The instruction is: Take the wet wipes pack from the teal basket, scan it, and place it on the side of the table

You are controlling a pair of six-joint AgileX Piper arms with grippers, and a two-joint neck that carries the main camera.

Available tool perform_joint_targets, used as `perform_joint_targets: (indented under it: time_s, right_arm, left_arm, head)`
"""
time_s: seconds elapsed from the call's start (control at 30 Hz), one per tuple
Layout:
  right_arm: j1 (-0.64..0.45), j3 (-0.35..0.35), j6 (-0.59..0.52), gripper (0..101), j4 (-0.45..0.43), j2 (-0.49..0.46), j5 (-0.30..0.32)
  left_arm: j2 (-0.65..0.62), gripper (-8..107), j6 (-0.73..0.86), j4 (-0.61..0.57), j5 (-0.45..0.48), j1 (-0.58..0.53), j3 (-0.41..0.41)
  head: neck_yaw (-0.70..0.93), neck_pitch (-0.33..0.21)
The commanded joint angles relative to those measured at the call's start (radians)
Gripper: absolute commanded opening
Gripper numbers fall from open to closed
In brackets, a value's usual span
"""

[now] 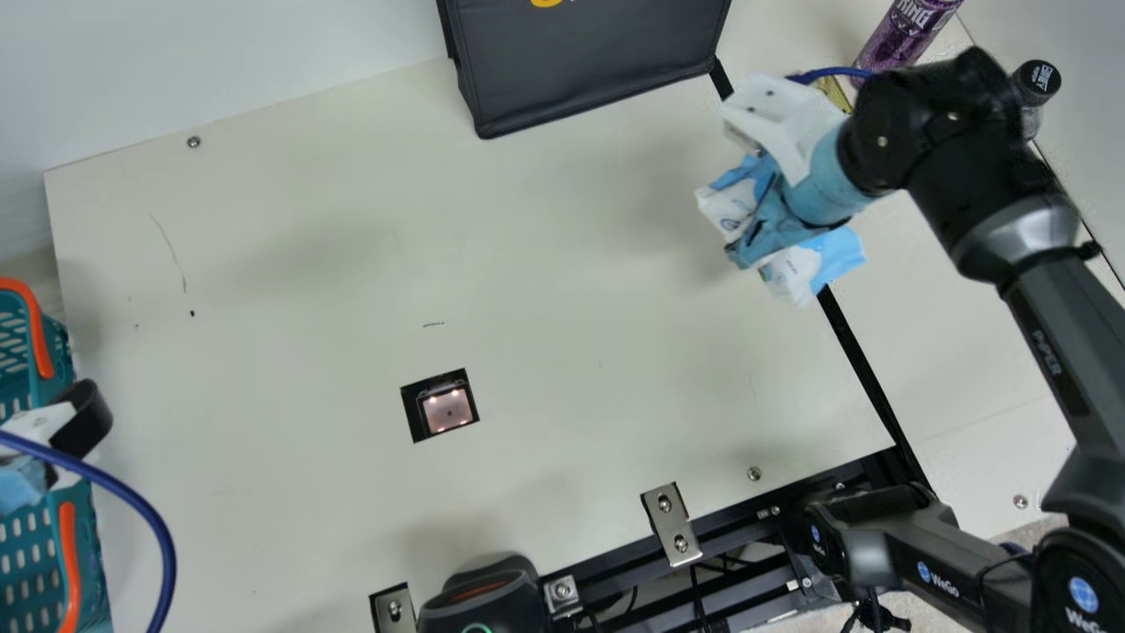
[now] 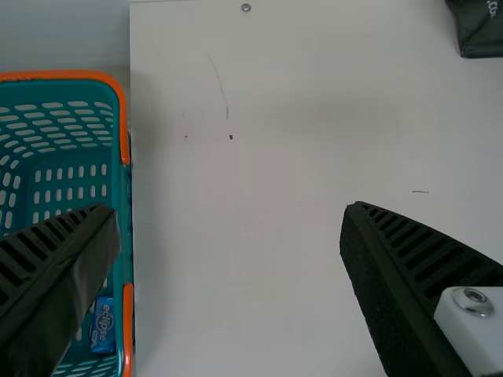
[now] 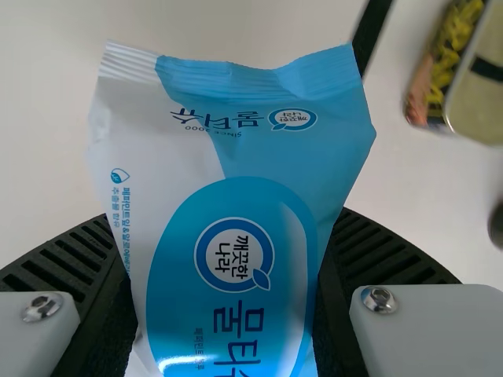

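Observation:
My right gripper [image 1: 782, 123] is above the table's right part, shut on the white-and-blue wet wipes pack [image 1: 813, 264], which sticks out on both sides of it. From the right wrist view, the pack [image 3: 236, 196] is squeezed between the ribbed fingers of the right gripper [image 3: 224, 216], its printed face showing. At the left edge my left gripper [image 1: 75, 426] is over the teal basket [image 1: 79, 545]. The left wrist view has the left gripper [image 2: 230, 216] wide open with nothing between its fingers, and the basket [image 2: 122, 236] beside and partly behind one finger.
A dark square scanner window [image 1: 446, 411] is set into the table [image 1: 308, 264]. A black handheld device [image 1: 483, 598] stands at the near edge. Farther back are a black bag [image 1: 589, 61], a purple bottle [image 1: 905, 31] and a black-capped bottle [image 1: 1035, 83]. A blue packet [image 2: 103, 326] lies in the basket.

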Motion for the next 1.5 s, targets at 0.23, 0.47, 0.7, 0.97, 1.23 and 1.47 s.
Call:
perform_joint_targets:
  time_s: [0.23,0.47,0.7,0.97,1.23,1.47]
  right_arm:
    - [-0.212,0.068,-0.097,0,0.012,-0.040,-0.028]
    - [-0.335,0.102,-0.183,0,0.025,-0.039,-0.059]
    - [-0.432,0.135,-0.263,0,0.028,-0.008,-0.113]
    - [-0.509,0.175,-0.346,0,0.044,0.055,-0.201]
    - [-0.537,0.190,-0.416,0,0.069,0.119,-0.285]
    - [-0.533,0.188,-0.439,0,0.077,0.155,-0.324]
  left_arm:
    - [0.000,90,0.000,0.000,0.000,0.000,0.000]
    - [0.000,90,0.000,0.000,0.000,0.000,0.000]
    - [0.000,90,0.000,0.000,0.000,0.000,0.000]
    - [0.000,90,0.000,0.000,0.000,0.000,0.000]
    - [0.000,90,0.000,0.000,0.000,0.000,0.000]
    - [0.000,90,0.000,0.000,0.000,0.000,0.000]
  head:
    - [-0.002,-0.029]
    - [-0.002,-0.029]
    - [-0.002,-0.029]
    - [-0.002,-0.029]
    - [-0.002,-0.029]
    - [-0.002,-0.029]
